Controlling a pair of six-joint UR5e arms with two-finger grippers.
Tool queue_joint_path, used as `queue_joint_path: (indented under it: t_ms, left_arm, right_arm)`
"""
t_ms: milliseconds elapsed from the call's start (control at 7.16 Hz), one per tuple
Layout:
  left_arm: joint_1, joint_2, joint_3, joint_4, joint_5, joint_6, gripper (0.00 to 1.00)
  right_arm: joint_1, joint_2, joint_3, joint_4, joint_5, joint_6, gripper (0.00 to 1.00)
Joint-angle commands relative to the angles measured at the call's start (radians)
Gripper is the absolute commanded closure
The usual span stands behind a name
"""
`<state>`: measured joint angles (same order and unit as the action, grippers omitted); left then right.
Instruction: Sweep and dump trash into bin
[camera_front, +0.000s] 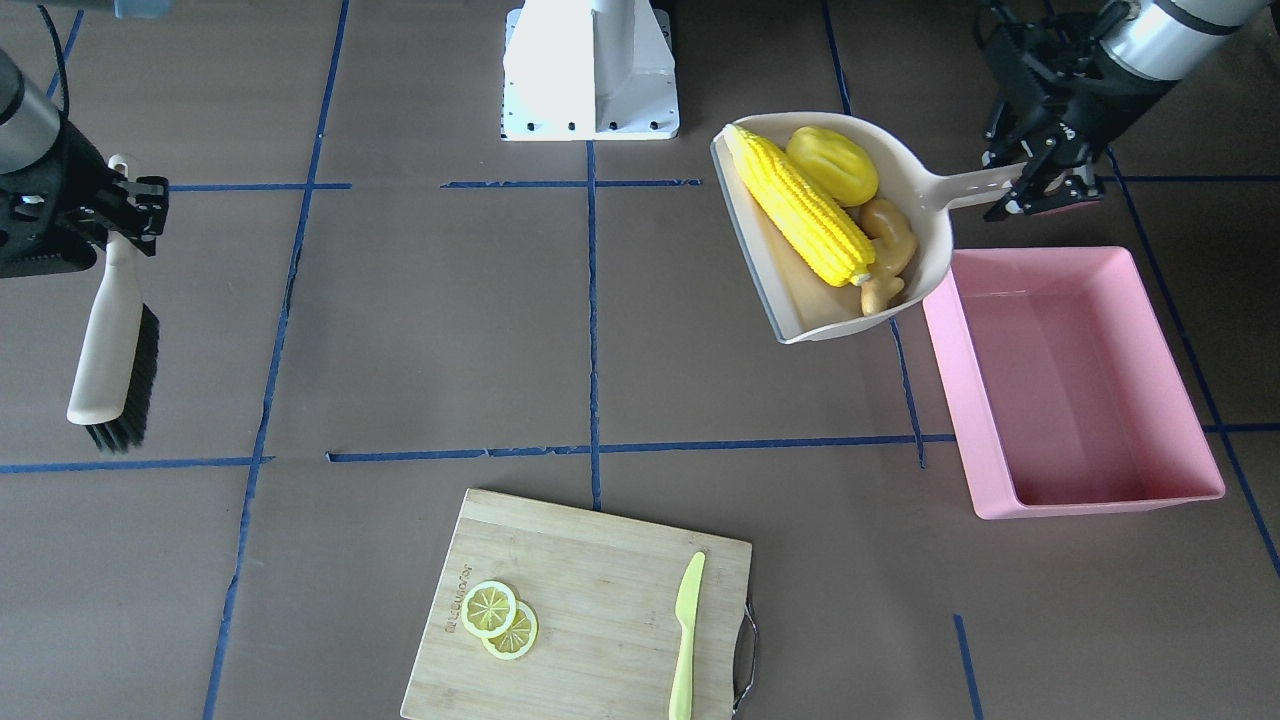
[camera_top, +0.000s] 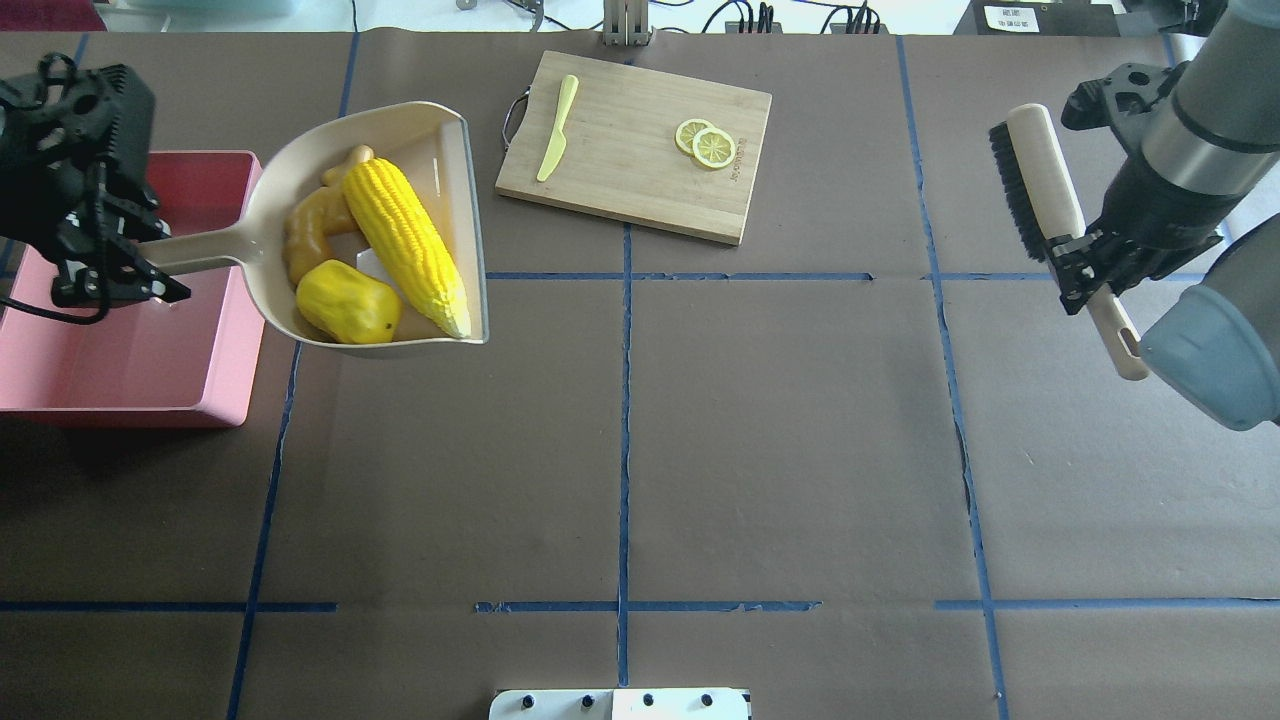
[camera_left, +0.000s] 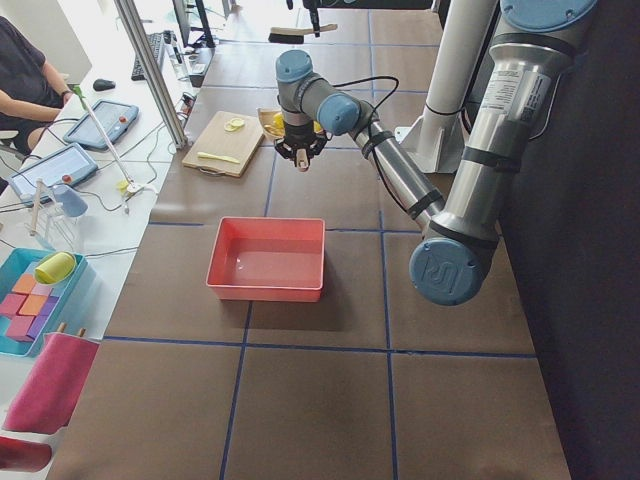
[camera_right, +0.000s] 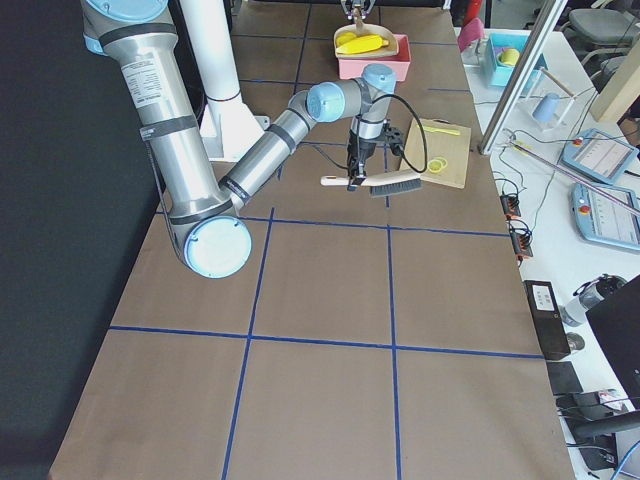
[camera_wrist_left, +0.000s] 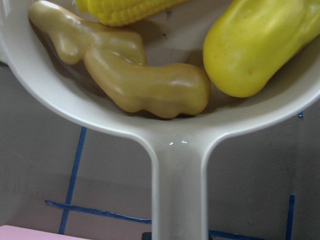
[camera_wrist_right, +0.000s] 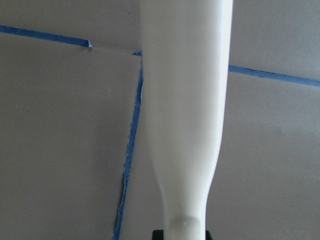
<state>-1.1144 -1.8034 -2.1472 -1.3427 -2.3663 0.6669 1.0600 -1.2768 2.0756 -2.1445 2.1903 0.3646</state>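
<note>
My left gripper (camera_top: 120, 275) (camera_front: 1040, 190) is shut on the handle of the cream dustpan (camera_top: 440, 130) (camera_front: 935, 240) and holds it in the air beside the pink bin (camera_top: 150, 370) (camera_front: 1150, 330). In the pan lie the corn cob (camera_top: 405, 245) (camera_front: 800, 205), the rounded yellow lump (camera_top: 345, 303) (camera_front: 832, 165) (camera_wrist_left: 255, 47) and the tan ginger root (camera_top: 305, 225) (camera_front: 890, 250) (camera_wrist_left: 135, 80). The pan's bowl hangs over the table by the bin's edge. The bin looks empty. My right gripper (camera_top: 1085, 270) (camera_front: 125, 210) is shut on the handle of a cream brush (camera_top: 1045, 190) (camera_front: 110, 340) (camera_wrist_right: 185, 110), held above the table.
A bamboo cutting board (camera_top: 640, 150) (camera_front: 590, 610) at the far middle bears two lemon slices (camera_top: 705, 142) (camera_front: 500, 618) and a lime-green plastic knife (camera_top: 557, 128) (camera_front: 686, 625). Blue tape lines cross the brown table. The robot base (camera_front: 590, 70) stands at the near middle edge.
</note>
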Motion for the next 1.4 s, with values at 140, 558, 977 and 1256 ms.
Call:
queue_joint_path:
  t_ms: [140, 558, 977, 1256]
  left_arm:
    - [-0.177, 0.129, 0.038, -0.003, -0.027, 0.225, 1.00]
    - [-0.237, 0.167, 0.108, -0.003, -0.024, 0.327, 1.00]
    - [-0.271, 0.185, 0.182, -0.012, -0.011, 0.341, 1.00]
    - [-0.342, 0.185, 0.255, -0.013, -0.016, 0.409, 1.00]
  right_arm:
    - [0.162, -0.158, -0.028, 0.005, 0.006, -0.333, 1.00]
    - [0.181, -0.251, -0.077, 0.012, 0.055, -0.415, 1.00]
    - [0.176, -0.269, -0.104, 0.021, 0.150, -0.363, 1.00]
    - [0.153, -0.271, -0.104, 0.064, 0.158, -0.316, 1.00]
